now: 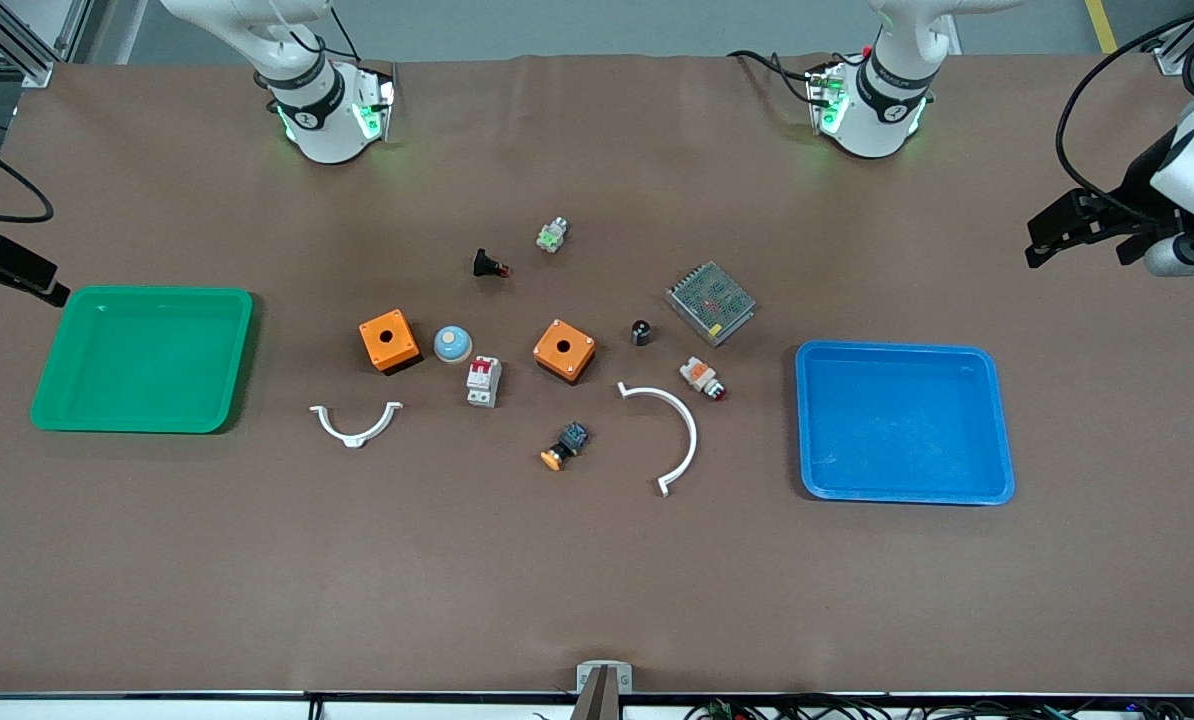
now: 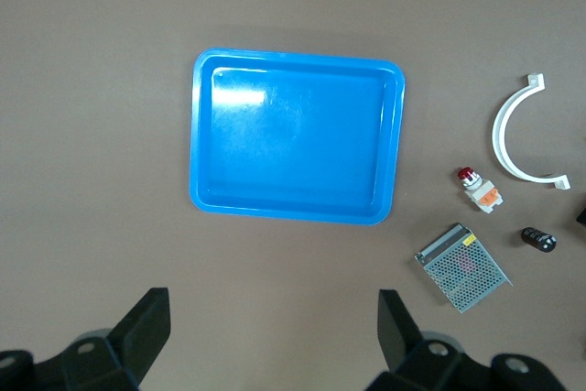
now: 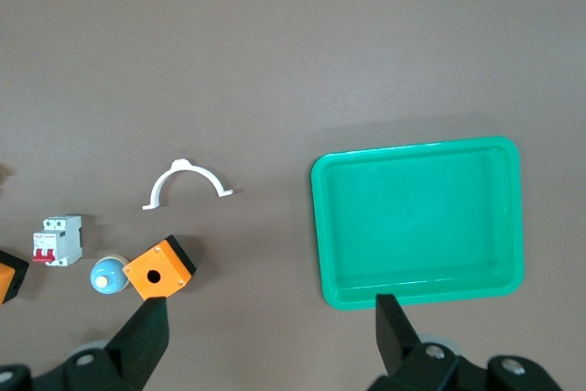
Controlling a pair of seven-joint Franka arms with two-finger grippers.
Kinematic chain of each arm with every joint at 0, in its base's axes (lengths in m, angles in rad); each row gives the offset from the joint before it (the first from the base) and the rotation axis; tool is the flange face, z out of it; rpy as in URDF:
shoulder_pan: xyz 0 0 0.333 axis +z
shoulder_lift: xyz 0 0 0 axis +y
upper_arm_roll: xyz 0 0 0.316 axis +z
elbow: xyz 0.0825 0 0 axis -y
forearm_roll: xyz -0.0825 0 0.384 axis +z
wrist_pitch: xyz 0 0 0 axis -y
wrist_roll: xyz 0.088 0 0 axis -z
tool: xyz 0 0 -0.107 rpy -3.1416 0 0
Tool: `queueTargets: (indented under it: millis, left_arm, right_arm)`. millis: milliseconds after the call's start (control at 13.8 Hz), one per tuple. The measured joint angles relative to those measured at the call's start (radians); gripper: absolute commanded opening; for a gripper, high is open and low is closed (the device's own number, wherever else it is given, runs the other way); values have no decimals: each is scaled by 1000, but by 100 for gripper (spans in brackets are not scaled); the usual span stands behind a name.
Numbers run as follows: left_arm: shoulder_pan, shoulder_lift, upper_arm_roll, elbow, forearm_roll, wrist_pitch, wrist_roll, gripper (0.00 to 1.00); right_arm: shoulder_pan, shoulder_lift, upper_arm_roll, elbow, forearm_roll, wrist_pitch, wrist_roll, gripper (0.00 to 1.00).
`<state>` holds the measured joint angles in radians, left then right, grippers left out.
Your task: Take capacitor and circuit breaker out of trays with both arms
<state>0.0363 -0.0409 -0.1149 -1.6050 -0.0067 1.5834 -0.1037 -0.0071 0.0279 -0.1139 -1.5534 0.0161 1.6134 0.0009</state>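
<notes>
The capacitor [image 1: 641, 332], a tiny black cylinder, stands on the table between an orange box [image 1: 564, 350] and a metal mesh box [image 1: 710, 302]. It also shows in the left wrist view [image 2: 538, 239]. The breaker [image 1: 483, 381], a white block with a red lever, lies beside a blue dome [image 1: 452, 344]; it also shows in the right wrist view [image 3: 57, 240]. My left gripper [image 1: 1077, 250] [image 2: 275, 336] is open and empty, high over the left arm's end of the table. My right gripper [image 1: 17, 272] [image 3: 272, 336] is open and empty, high over the right arm's end.
A blue tray [image 1: 902, 420] lies toward the left arm's end, a green tray [image 1: 142, 360] toward the right arm's end. Between them lie a second orange box [image 1: 389, 340], two white arcs [image 1: 356, 424] [image 1: 669, 430], a white-orange lamp [image 1: 702, 378], a black-blue switch [image 1: 566, 445] and a black button [image 1: 488, 264].
</notes>
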Motion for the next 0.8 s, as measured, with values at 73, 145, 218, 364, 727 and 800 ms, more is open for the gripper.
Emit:
queueTargets:
  millis: [73, 145, 218, 364, 727, 800]
  left_arm:
    - [2, -1, 2, 0, 0, 0, 1, 100]
    - [5, -2, 4, 2, 0, 0, 2, 100]
    - [6, -3, 4, 2, 0, 0, 2, 100]
    - [6, -4, 4, 7, 0, 0, 2, 100]
    - [5, -5, 4, 9, 0, -7, 2, 100]
    - [5, -5, 3, 9, 0, -8, 2, 100]
  right_arm:
    - [0, 0, 0, 1, 0, 0, 0, 100]
    - [0, 0, 0, 3, 0, 0, 0, 100]
    - [0, 0, 0, 4, 0, 0, 0, 100]
    - [0, 0, 0, 5, 0, 0, 0, 100]
    - [0, 0, 0, 6, 0, 0, 0, 100]
    - [0, 0, 0, 6, 0, 0, 0, 100]
